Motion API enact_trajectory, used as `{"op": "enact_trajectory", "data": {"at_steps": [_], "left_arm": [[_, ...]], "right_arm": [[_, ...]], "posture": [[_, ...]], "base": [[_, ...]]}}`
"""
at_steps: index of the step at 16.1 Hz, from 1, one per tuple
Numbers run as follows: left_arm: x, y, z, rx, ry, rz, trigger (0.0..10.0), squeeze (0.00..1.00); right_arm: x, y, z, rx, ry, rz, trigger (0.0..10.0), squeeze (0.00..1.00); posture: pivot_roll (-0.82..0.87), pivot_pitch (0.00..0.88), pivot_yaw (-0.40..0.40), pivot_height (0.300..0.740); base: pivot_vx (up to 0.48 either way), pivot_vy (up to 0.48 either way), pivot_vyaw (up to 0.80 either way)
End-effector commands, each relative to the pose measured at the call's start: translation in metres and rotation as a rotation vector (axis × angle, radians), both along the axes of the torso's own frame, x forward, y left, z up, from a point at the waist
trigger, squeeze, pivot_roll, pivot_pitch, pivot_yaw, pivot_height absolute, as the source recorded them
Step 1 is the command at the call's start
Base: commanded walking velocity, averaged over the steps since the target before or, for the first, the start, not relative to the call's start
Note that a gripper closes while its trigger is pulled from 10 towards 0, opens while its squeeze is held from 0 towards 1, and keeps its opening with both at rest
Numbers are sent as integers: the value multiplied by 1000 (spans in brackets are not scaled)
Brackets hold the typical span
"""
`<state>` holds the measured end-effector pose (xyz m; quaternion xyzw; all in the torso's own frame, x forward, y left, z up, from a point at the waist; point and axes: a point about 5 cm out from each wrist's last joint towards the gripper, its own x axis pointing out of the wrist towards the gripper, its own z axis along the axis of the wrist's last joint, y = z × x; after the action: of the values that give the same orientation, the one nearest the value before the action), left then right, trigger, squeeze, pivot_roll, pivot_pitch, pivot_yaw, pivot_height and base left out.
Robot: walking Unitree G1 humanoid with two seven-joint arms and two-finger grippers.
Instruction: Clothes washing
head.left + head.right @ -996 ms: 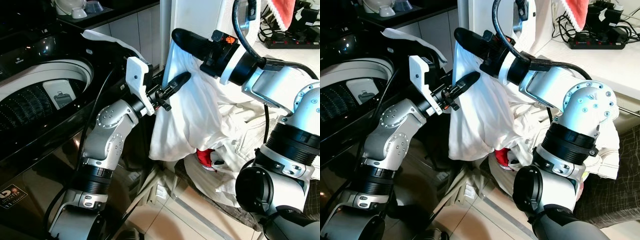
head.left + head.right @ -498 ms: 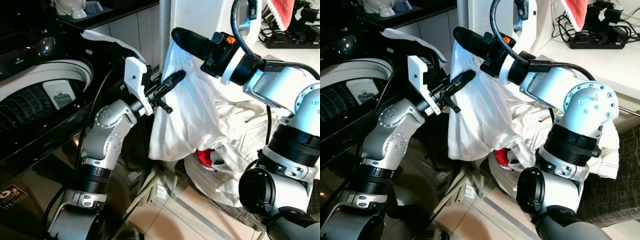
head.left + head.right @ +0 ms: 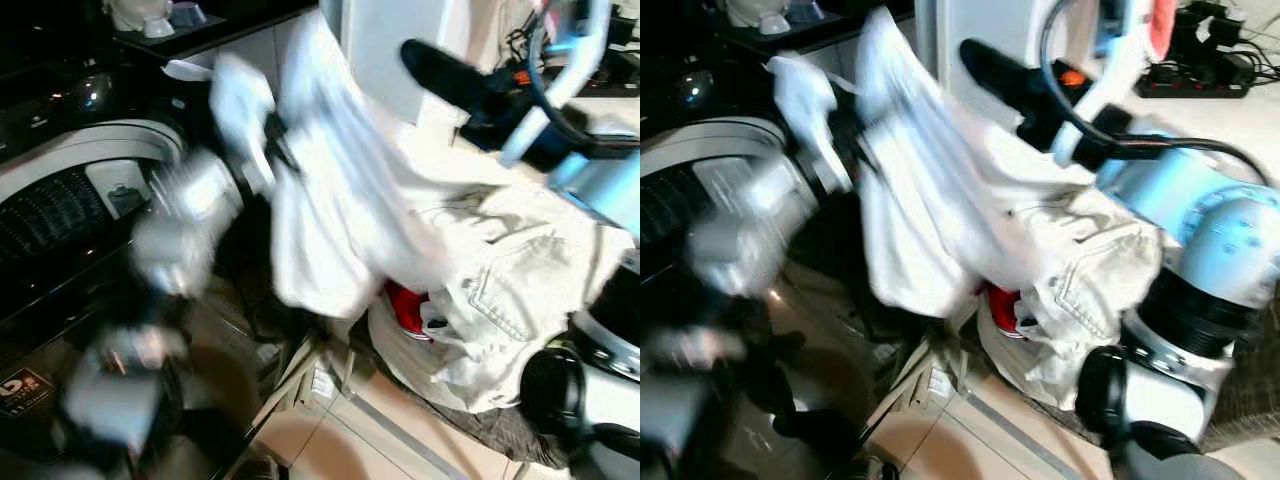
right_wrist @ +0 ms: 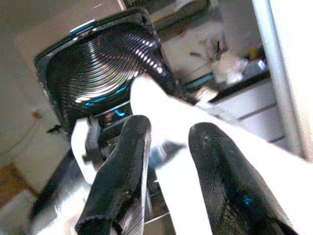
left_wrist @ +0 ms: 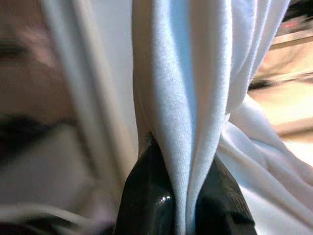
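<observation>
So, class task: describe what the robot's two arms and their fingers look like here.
Both arms are silver with black joints, the left arm blurred. The right arm carries a black cable and an orange mark near its wrist. Each ends in two long, glossy black fingers.

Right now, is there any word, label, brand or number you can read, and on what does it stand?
None reads clearly.
Sticker on the washing machine's dark front: round logo and print, too blurred to read.
Small label low beside the machine: too small to read.
</observation>
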<state>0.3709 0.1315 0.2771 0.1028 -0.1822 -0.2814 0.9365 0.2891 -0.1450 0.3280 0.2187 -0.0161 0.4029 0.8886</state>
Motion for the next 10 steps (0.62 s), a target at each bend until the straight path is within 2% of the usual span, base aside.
{"op": "enact_trajectory", "data": {"at_steps": [1,2,3,4,5,6,7,8,9,10], "left_arm": [[9,33,49,11,-182,215,0,0],[11,49,76,60,-270,327,0,0],[9,73,120,147,-417,515,0,0],[2,89,150,239,-525,659,0,0],[-3,100,168,379,-605,803,0,0],[-5,106,174,439,-631,870,0,0],[0,114,170,539,-615,949,0,0],[7,117,158,560,-552,950,0,0],[16,117,140,509,-450,906,1725,0],[30,116,105,416,-251,844,9647,0]], "right_arm": [[-5,0,1,-39,-40,-2,10000,0],[-6,-1,-3,-56,-36,-12,10000,0],[-8,0,-9,-92,-26,-28,10000,0],[-9,3,-17,-129,-15,-37,10000,0],[-8,6,-23,-165,-7,-47,10000,0],[-8,8,-25,-176,-2,-50,10000,0],[-9,11,-30,-198,2,-51,10000,0],[-10,13,-34,-212,4,-48,10000,0],[-11,16,-38,-226,9,-43,10000,0],[-11,20,-44,-254,21,-33,10000,0]], "posture": [[-28,0,66,740],[-29,0,72,740],[-31,0,78,740],[-36,0,87,740],[-42,0,97,740],[-42,0,99,740],[-42,0,100,740],[-42,0,100,740],[-33,0,93,740],[-29,0,88,740]], "base": [[0,0,0],[0,0,0],[0,0,0],[0,0,0],[0,0,0],[0,0,0],[0,0,0],[0,0,0],[0,0,0],[0,0,0]]}}
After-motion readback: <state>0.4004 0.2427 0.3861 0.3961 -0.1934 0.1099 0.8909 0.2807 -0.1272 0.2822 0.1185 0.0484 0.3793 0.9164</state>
